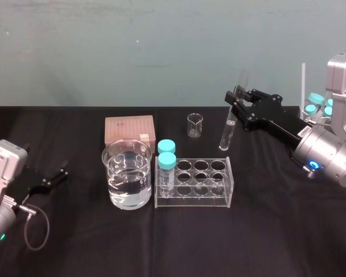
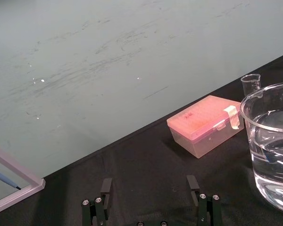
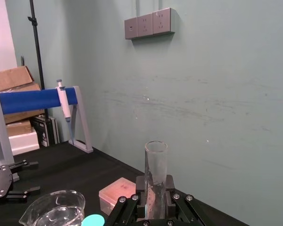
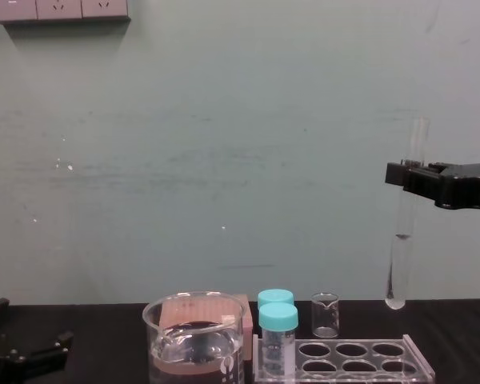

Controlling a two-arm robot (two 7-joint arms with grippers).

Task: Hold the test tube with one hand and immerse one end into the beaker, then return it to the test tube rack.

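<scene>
Right hand clamped on the test tube, held near upright in the air behind the right end of the test tube rack. Two teal-capped vials occupy its left end, between tube and beaker. Left hand rests open on the table, well apart.

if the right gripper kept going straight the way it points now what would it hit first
Probably nothing on the table. The right gripper, shut on the test tube, points level and sits well above the tiny beaker and pink box, so the teal wall looks first, though depth is unclear.
</scene>
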